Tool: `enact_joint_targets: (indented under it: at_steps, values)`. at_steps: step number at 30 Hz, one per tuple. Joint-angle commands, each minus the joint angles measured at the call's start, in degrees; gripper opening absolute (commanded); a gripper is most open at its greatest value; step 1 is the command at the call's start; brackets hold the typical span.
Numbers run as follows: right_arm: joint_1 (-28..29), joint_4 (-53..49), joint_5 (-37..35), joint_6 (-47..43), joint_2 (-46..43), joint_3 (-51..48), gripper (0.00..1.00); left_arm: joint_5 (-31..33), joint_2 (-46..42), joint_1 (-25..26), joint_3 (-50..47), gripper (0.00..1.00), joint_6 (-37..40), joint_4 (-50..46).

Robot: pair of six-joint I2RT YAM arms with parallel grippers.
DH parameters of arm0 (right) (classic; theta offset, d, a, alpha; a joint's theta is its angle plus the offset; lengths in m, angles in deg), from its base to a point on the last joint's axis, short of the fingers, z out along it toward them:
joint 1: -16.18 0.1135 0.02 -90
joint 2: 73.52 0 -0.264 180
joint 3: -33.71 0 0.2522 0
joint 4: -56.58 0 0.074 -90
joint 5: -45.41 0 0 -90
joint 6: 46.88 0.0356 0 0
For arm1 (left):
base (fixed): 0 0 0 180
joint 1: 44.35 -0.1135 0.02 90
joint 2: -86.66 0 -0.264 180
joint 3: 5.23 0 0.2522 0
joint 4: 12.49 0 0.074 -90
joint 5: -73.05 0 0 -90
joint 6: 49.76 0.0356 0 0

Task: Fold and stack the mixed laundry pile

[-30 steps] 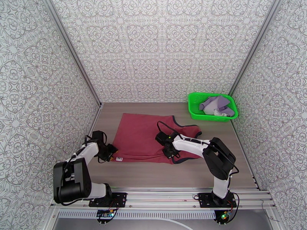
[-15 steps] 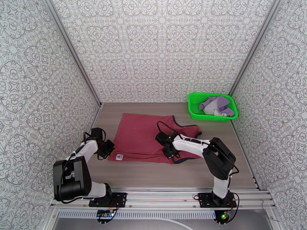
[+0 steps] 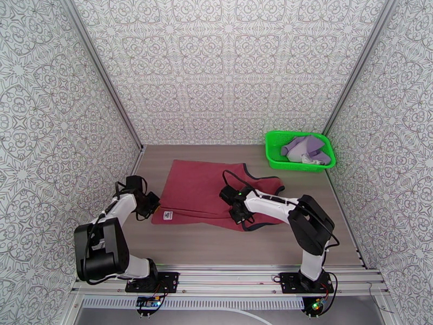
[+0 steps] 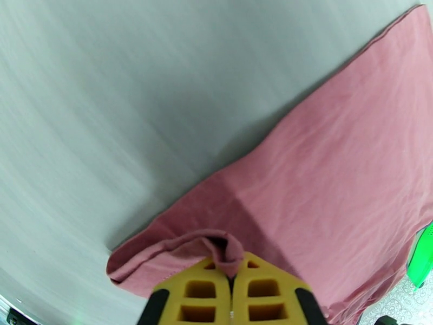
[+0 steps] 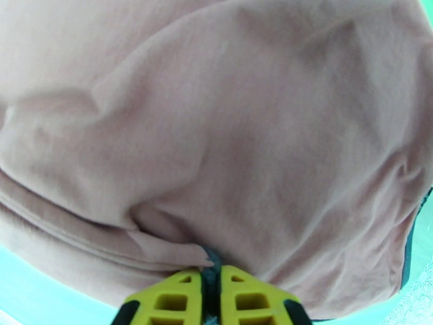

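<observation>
The wood-grain table (image 3: 227, 247) runs from the arm bases back to the patterned walls. The dark red tank top (image 3: 197, 185) lies spread across its middle. The hem side points left, and the dark-trimmed neck and armholes point right. Its near edge is doubled over in a shallow fold.

At the far right corner sits the green mesh basket (image 3: 272, 156). The lavender garment (image 3: 307, 148) is crumpled inside it, well apart from the tank top.

The left gripper (image 3: 153, 203) is at the tank top's near-left corner. In the left wrist view its yellow pads are clamped together on a small bunch of red cloth.

The right gripper (image 3: 241, 216) is low at the near right part of the tank top. Its pads are pinched tight on a fold with a sliver of dark trim between them.

A small white label (image 3: 168, 214) shows on the cloth near the left gripper.
</observation>
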Motion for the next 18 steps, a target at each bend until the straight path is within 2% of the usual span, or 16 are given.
enact_joint_targets:
  at_steps: [1,4,9,14,18]
  values:
    - [-0.5,-2.0,-1.7,1.3,-2.7,0.1,0.12,0.0,2.1,-0.5,1.8,0.0,0.4,-0.3]
    - [-0.5,-1.9,-1.8,1.2,-2.1,0.1,0.13,-0.4,4.3,-0.3,1.9,0.0,0.6,0.7]
    - [-0.6,-1.5,-2.2,1.5,0.5,0.1,0.2,0.0,9.4,0.4,2.9,0.02,1.4,1.9]
    - [-0.5,-1.7,-4.4,2.3,1.5,-0.1,0.28,0.2,11.5,0.8,3.6,0.26,1.6,2.9]
    - [-0.6,-2.2,-6.6,3.3,1.3,-0.2,0.34,0.9,11.4,1.1,5.3,0.36,2.0,2.1]
